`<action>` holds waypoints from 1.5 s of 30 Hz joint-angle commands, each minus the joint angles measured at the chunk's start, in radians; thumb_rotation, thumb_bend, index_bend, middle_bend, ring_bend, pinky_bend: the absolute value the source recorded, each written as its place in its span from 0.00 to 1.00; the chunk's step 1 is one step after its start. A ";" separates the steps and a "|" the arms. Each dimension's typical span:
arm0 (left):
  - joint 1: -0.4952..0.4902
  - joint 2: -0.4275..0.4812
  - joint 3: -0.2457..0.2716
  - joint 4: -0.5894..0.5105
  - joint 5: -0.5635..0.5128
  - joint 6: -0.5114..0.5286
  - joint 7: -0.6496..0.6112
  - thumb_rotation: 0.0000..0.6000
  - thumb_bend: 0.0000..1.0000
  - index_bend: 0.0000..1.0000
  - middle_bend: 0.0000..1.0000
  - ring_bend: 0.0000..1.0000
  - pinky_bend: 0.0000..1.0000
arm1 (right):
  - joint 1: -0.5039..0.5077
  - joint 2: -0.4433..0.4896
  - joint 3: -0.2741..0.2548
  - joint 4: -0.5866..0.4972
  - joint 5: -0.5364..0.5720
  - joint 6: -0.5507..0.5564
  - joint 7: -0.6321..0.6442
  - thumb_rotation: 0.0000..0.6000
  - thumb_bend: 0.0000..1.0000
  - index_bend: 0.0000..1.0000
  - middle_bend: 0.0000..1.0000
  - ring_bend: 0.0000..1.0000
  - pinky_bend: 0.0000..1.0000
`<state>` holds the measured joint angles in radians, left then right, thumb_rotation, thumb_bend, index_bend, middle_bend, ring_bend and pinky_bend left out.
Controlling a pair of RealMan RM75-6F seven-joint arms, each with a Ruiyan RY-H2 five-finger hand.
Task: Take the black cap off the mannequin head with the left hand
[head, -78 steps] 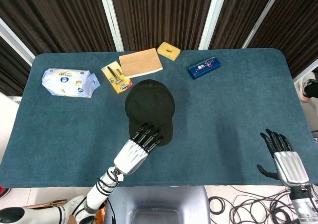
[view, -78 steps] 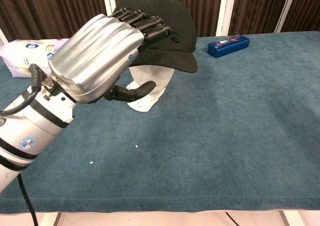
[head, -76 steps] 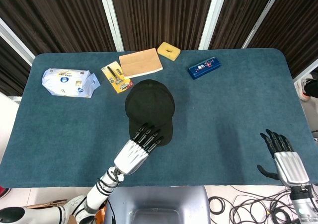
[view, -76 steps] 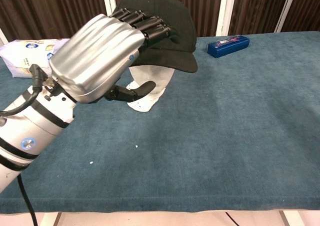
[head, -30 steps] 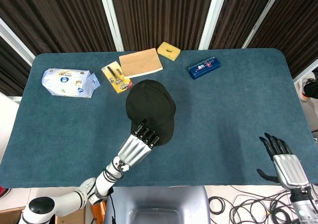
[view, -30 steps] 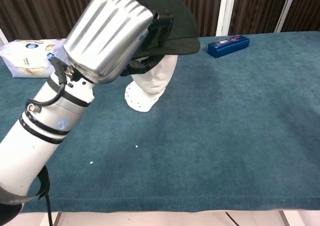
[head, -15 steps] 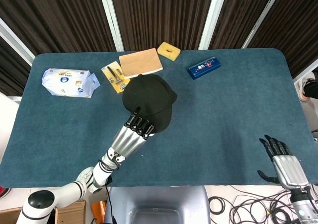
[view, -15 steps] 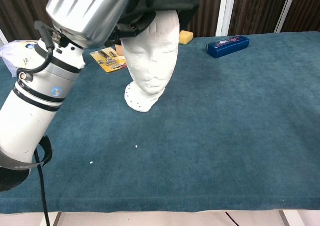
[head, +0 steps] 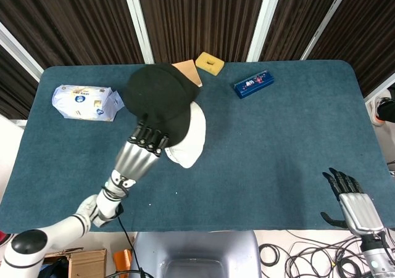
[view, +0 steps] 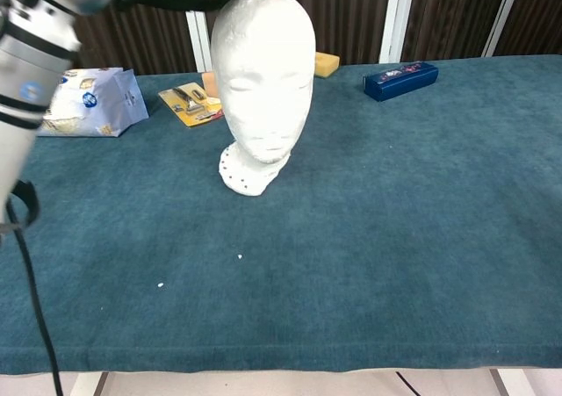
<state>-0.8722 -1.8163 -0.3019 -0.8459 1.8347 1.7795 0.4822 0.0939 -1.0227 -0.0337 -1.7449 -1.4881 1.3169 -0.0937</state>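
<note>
Above and left of the bare mannequin head (view: 263, 80), the left hand (head: 147, 143) grips the lifted black cap (head: 159, 99).

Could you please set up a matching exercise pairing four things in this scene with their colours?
Things:
1. cap
2. mannequin head
3. small box at the far side of the table
4. foam block

Colours:
A. yellow
B. black
C. white
D. dark blue

Pairs: 1-B, 2-C, 3-D, 4-A
</note>
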 commanded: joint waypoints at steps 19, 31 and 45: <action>0.345 -0.032 0.197 0.309 -0.106 0.091 -0.186 1.00 0.49 0.70 0.78 0.67 0.36 | 0.001 -0.018 -0.004 -0.015 0.018 -0.011 -0.076 1.00 0.15 0.00 0.00 0.00 0.11; 0.430 -0.133 0.292 0.443 -0.127 -0.070 -0.290 1.00 0.38 0.12 0.10 0.01 0.07 | 0.009 -0.002 -0.013 -0.012 0.003 -0.030 -0.034 1.00 0.14 0.00 0.00 0.00 0.11; 0.508 0.141 0.405 -0.191 -0.152 -0.277 -0.232 1.00 0.21 0.00 0.00 0.00 0.00 | 0.003 0.012 -0.021 -0.018 -0.015 -0.017 -0.011 1.00 0.14 0.00 0.00 0.00 0.11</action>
<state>-0.3880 -1.7864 0.0571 -0.8566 1.6967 1.5891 0.2032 0.0974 -1.0118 -0.0536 -1.7625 -1.5015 1.2988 -0.1069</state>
